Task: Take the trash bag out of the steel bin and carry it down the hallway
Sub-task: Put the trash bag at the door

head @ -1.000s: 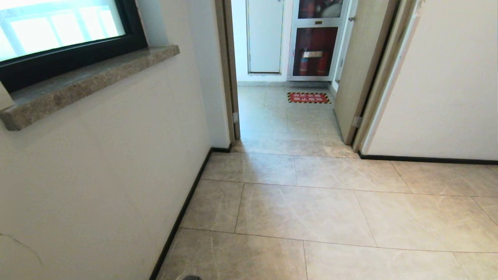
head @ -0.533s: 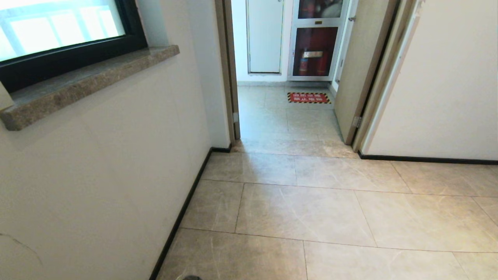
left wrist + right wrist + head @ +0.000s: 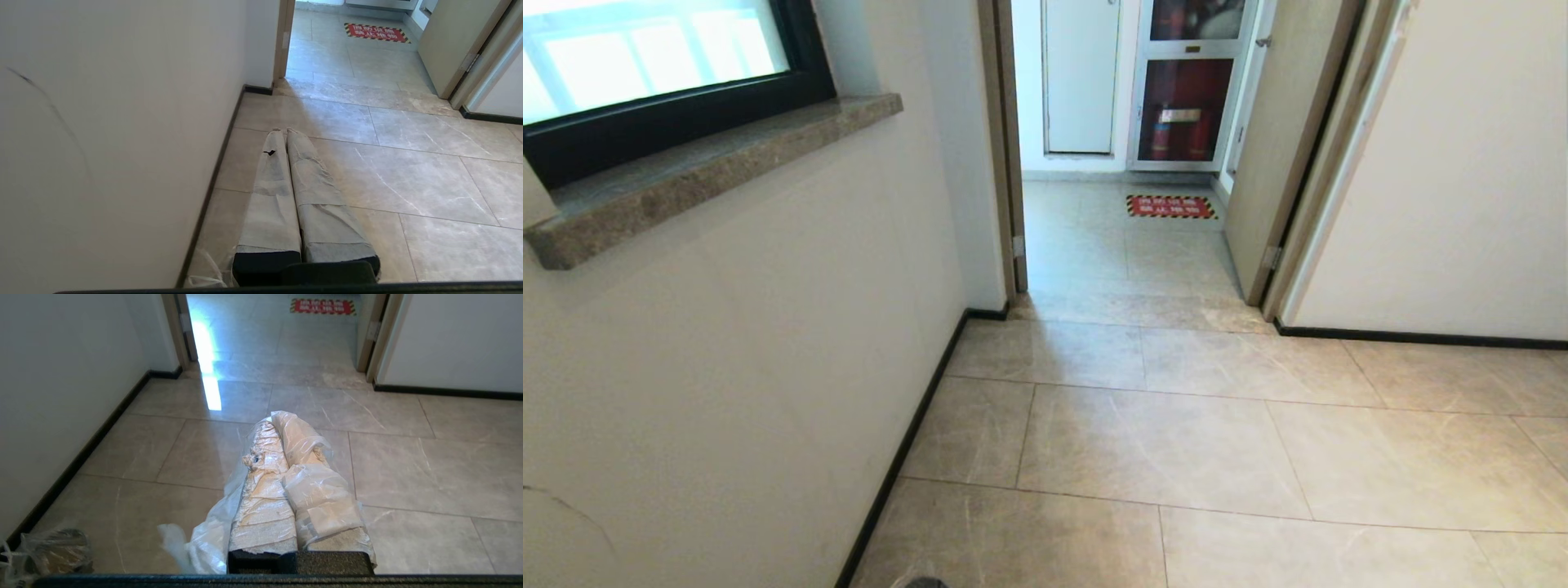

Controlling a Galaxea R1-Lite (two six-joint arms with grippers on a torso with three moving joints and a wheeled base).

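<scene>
Beige marbled hallway tiles [image 3: 400,457] stretch ahead of the right pincer [image 3: 282,420], closed and empty, thin, whitish translucent plastic film [image 3: 212,535] wrapped around its fingers, while the left pincer stays clenched on the trash bag, light, limp and slippery, best gathered at the loops.

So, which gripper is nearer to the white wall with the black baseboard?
Left. The left gripper hangs just beside the wall's black baseboard; the right gripper is farther out over the beige floor tiles.

Head view displaced slightly relative to the earlier frames: the stone sill [image 3: 719,167] sits marginally rightward. The camera moved, not the objects.
</scene>
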